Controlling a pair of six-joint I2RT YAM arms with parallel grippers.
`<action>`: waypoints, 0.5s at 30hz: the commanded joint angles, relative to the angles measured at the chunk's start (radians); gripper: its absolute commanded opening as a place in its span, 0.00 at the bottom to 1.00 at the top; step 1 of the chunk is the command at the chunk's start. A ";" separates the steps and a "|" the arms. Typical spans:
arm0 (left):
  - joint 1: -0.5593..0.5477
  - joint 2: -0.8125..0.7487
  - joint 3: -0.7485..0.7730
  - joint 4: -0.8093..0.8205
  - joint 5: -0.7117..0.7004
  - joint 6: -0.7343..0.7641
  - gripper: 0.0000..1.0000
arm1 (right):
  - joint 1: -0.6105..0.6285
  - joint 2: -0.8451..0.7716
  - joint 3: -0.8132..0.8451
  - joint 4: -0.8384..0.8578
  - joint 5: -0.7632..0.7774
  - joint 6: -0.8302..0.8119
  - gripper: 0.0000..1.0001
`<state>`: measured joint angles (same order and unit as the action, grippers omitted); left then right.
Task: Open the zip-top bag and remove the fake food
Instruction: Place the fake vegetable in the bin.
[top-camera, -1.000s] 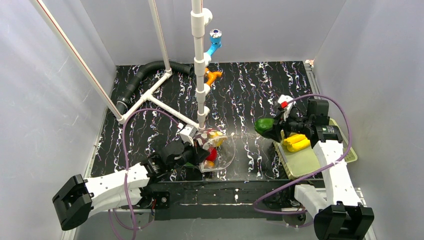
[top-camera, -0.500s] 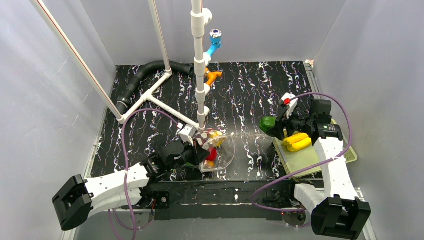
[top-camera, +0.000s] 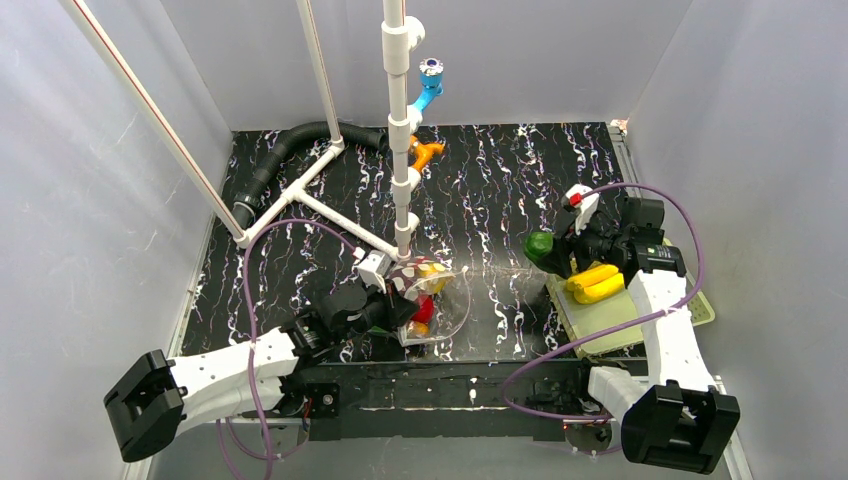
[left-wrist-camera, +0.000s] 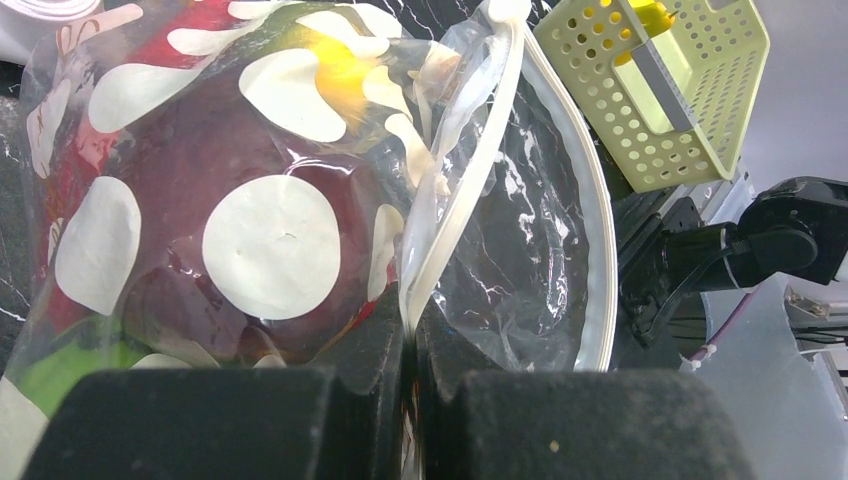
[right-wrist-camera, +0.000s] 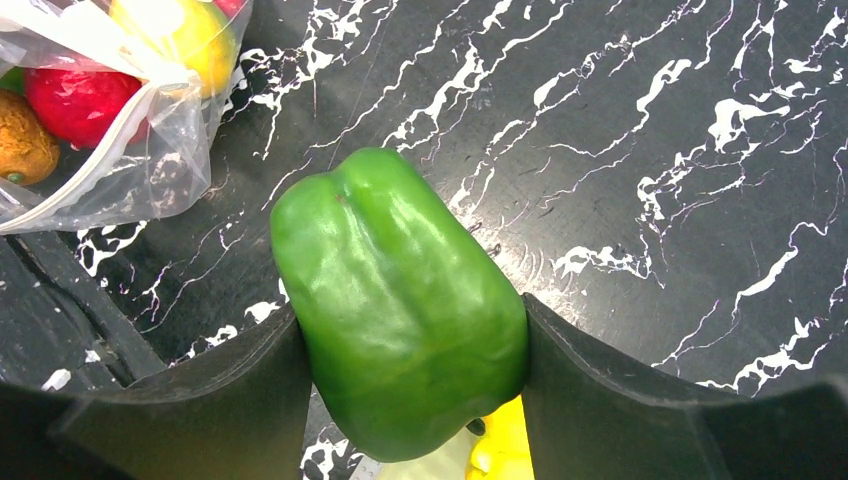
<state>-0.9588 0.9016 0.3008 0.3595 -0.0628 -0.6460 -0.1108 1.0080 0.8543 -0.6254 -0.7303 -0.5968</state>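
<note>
Zip-top bag (top-camera: 432, 300) lies near-centre on the table (top-camera: 500, 180), mouth gaping to the right, with red, yellow and orange pieces inside. Your left gripper (left-wrist-camera: 410, 350) has its fingers pinched tight on the bag's white zip rim, the dotted face to their left. Your right gripper (right-wrist-camera: 410, 335) clamps the green pepper (right-wrist-camera: 390, 270) between both fingers, by the mesh basket (top-camera: 600, 322) holding the banana piece (top-camera: 592, 284), well apart from the bag.

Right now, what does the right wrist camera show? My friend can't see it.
Two black fingers squeeze a shiny green pepper over the black marbled table. At the top left lies the open, clear zip-top bag with red and yellow fake food inside.
</note>
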 joint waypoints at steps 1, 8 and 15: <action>-0.003 -0.025 -0.017 0.015 -0.021 0.003 0.00 | -0.012 0.003 -0.009 0.045 0.015 0.033 0.15; -0.003 -0.027 -0.019 0.019 -0.020 0.003 0.00 | -0.029 0.011 -0.025 0.101 0.097 0.092 0.16; -0.003 -0.067 -0.017 -0.019 -0.029 0.010 0.00 | -0.102 0.019 0.017 0.006 0.208 0.055 0.16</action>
<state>-0.9588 0.8776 0.2947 0.3576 -0.0639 -0.6476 -0.1631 1.0309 0.8341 -0.5770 -0.5892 -0.5270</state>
